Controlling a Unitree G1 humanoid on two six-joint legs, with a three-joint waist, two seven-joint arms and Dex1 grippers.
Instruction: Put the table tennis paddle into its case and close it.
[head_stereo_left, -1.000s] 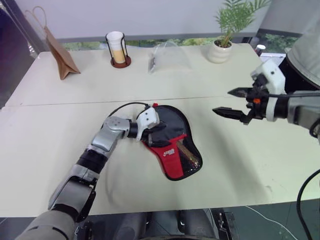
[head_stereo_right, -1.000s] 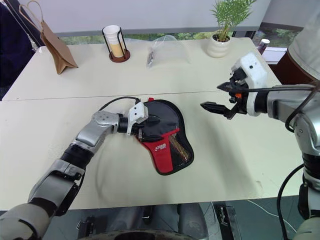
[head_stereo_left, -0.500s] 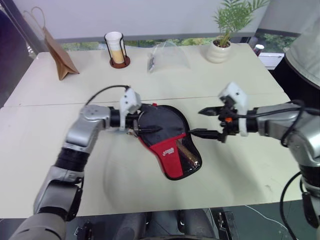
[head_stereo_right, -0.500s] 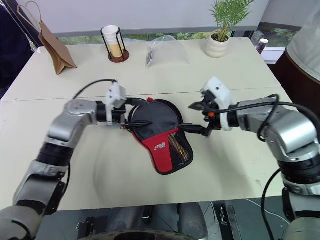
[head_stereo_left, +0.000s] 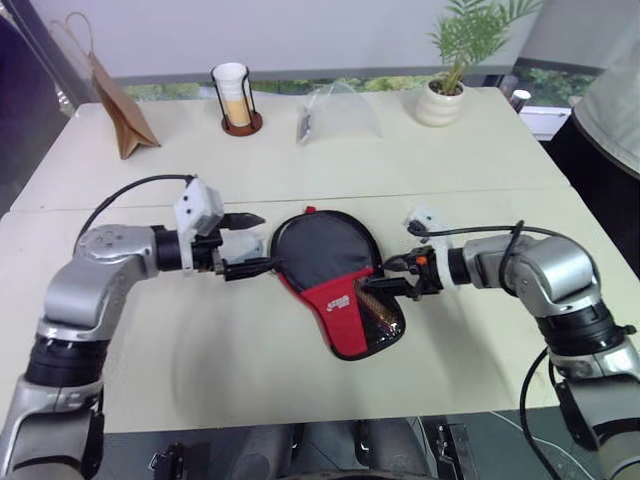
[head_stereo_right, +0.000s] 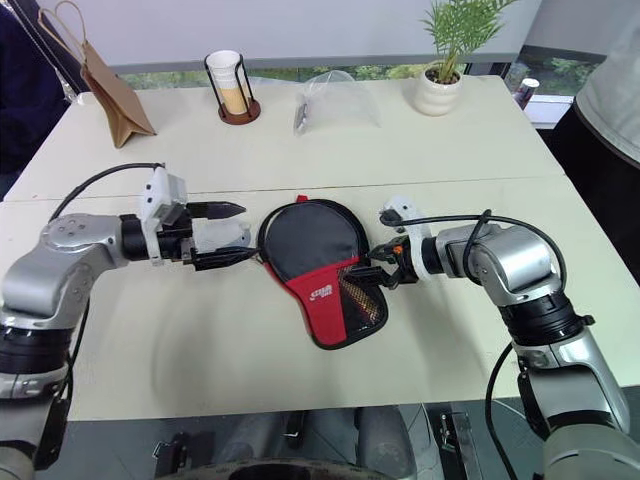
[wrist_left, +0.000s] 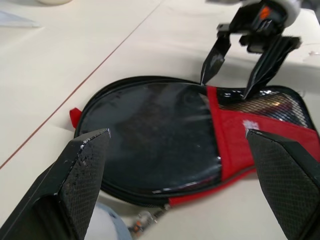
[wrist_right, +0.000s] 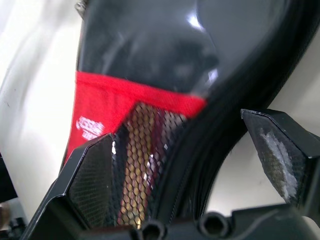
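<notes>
Nearest on the cream worktop lies the case, flat, its narrow red-and-mesh end toward the robot and its round black end away from it. The long axis runs from the near end, which sits slightly to the right, back and to the left. A small red tab sticks out at the far rim. Through the mesh pocket something yellow and red shows; it looks like the handle of the table tennis paddle, so the paddle appears to be inside already, though the round face is covered and I cannot confirm it.

The right hand sits at the case's right edge, where the round part narrows. Its fingers are spread, tips pointing left at the rim and mesh; the wrist view shows the black edge seam between them, but whether they touch it I cannot tell. The left hand hovers just beside the round end on the left side, fingers spread too and holding nothing, pointing right across the case. A zip pull seems to lie at the case's rim just below that hand.

So the case lies between the two hands, the right one closer to contact. Closing likely turns on one hand pinning the rim while the other works the zip.

Farther back stand a paper bag, a cup in a wire holder, a clear plastic bag and a potted plant.
</notes>
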